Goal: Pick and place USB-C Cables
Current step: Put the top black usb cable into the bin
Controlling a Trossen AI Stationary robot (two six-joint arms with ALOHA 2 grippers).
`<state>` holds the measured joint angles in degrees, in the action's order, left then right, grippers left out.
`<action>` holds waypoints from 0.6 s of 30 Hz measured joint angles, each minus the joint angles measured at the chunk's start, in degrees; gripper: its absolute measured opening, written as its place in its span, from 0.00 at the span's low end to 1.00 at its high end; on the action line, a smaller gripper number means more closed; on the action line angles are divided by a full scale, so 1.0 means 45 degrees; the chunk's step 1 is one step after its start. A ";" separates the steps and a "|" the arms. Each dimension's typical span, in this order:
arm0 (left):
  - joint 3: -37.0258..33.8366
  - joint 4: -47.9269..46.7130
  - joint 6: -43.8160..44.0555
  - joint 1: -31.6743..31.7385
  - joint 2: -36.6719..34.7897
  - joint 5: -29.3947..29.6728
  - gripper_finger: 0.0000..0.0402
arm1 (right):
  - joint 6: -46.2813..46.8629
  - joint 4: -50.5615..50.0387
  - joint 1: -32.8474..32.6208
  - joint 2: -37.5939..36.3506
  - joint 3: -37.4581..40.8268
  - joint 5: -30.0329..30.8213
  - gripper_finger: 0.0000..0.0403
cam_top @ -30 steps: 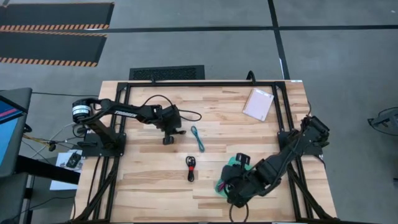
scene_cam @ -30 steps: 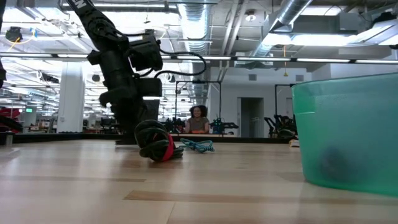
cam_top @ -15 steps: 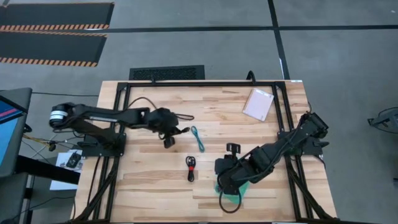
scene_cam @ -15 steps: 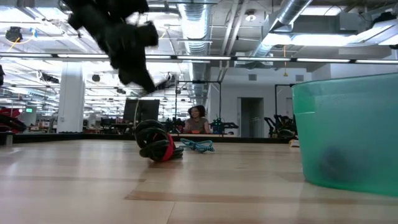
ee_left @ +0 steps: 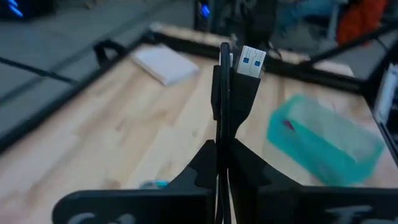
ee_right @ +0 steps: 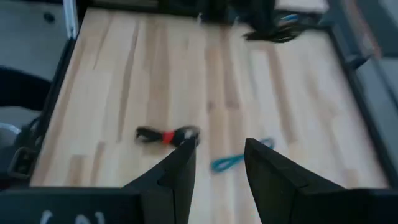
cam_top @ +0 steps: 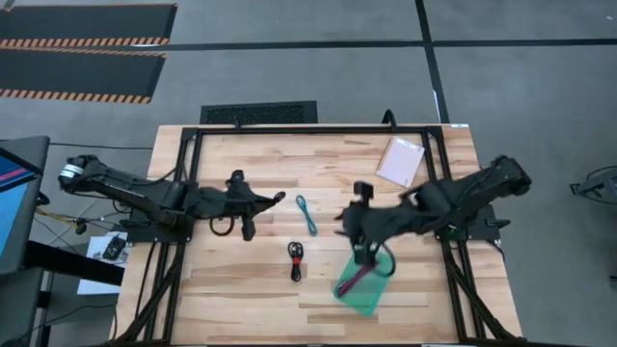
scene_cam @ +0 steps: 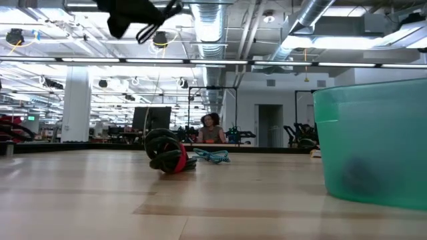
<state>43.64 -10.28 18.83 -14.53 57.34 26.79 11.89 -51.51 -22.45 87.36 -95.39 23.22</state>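
My left gripper is raised high over the table's left half, level and pointing right, shut on a black USB plug. It also shows at the low view's top. My right gripper is open and touches nothing, hovering above the table's middle, beyond the tray's far side. The teal-blue cable and the black cable with a red band lie flat on the wood. The maroon-pink cable lies inside the green tray. My left gripper pinches a black USB plug between its two shut fingers. The plug sticks out past the fingertips, its blue-lined metal end farthest forward. It is lifted clear of the table. A black cable trails from it.
A pale pink packet lies near the far right corner. The green tray stands near the near edge, right of centre. A black frame rail runs around the table. Bare wood lies between the two loose cables and the left arm.
My left gripper has risen from the table and tipped up to level, pointing right, as its arm drew back and lifted high. My right gripper has pulled up off the tray and moved toward the far edge, uncovering the tray with the maroon-pink cable. The cables on the wood have stayed put.
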 joint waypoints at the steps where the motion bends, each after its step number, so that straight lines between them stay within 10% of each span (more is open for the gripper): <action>1: 0.0000 0.0093 -0.0011 -0.0317 -0.0019 0.0588 0.01 | -0.0348 0.0621 0.0232 -0.0373 0.0472 0.0001 0.40; 10: -0.0005 0.1748 0.0163 -0.1984 0.0083 0.2457 0.01 | -0.1281 0.8358 0.2836 -0.3321 0.6105 -0.3287 0.40; 18: -0.0244 0.3680 -0.0653 -0.2372 0.0542 0.2327 0.01 | -0.2889 1.2305 0.2980 -0.2273 0.7995 -0.4842 0.45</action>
<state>42.54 6.28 15.89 -25.20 59.78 37.26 -1.11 3.86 -9.04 77.13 -59.41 1.43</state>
